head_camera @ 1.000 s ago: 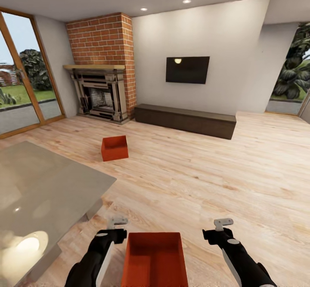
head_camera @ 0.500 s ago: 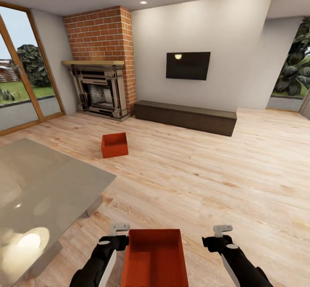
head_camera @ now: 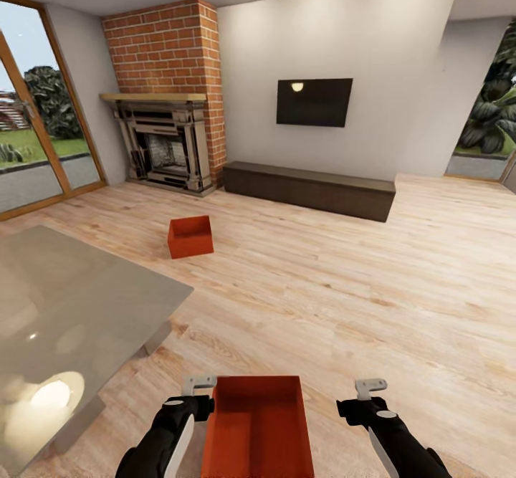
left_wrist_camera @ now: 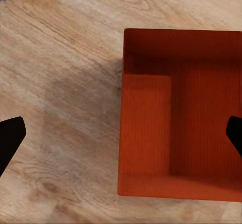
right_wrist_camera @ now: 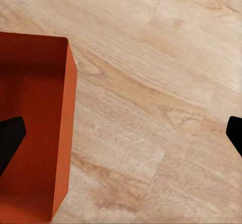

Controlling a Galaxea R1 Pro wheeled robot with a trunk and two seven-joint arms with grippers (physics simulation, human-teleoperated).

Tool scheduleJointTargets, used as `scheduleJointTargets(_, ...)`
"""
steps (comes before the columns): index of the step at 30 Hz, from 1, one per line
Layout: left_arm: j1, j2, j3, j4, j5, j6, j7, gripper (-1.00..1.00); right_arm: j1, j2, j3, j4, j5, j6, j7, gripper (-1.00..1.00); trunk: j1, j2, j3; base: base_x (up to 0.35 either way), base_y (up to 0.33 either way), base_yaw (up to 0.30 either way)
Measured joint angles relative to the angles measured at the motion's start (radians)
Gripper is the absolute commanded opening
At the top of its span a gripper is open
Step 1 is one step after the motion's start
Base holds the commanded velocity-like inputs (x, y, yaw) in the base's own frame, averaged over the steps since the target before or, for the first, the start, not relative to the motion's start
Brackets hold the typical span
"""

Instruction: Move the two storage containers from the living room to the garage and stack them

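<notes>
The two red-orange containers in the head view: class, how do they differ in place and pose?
The near container sits between the left gripper and right gripper, its long sides running away from the camera. The far container stands alone on the wood floor towards the fireplace, turned at a slight angle. The grey table lies beside both. Both are open-topped, empty and upright.

Brick fireplace [head_camera: 166, 105], wall television [head_camera: 314, 102], low dark bench [head_camera: 308, 190], grey table [head_camera: 64, 320]

bin [left_wrist_camera: 179, 113] open-topped | on plank floor [left_wrist_camera: 60, 83] | claw tips apparently spread
</notes>
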Motion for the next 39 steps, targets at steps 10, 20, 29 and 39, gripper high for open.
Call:
scheduleJointTargets(10,0.0,-0.002,0.0,0.001,-0.001,0.002,0.003,1.0,0.0,0.0,-0.001,0.0,0.0,0.0,0.0,1.0,0.038,-0.07,-0.048,0.0,0.0,0.0)
scheduleJointTargets(20,0.0,-0.003,-0.001,0.002,-0.001,0.005,0.004,1.0,0.0,0.0,-0.004,0.0,-0.001,0.0,0.0,1.0,0.077,-0.14,-0.095,0.0,0.0,0.0)
scheduleJointTargets(29,0.0,-0.003,-0.001,0.001,-0.001,0.005,0.004,1.0,0.0,0.0,-0.004,0.002,-0.001,-0.001,0.0,1.0,0.111,-0.203,-0.138,0.0,0.0,0.0)
scheduleJointTargets(39,0.0,-0.003,-0.001,0.001,-0.001,0.003,0.004,1.0,0.0,0.0,-0.004,0.006,-0.001,-0.001,0.0,1.0,0.149,-0.273,-0.186,-0.077,0.0,0.0)
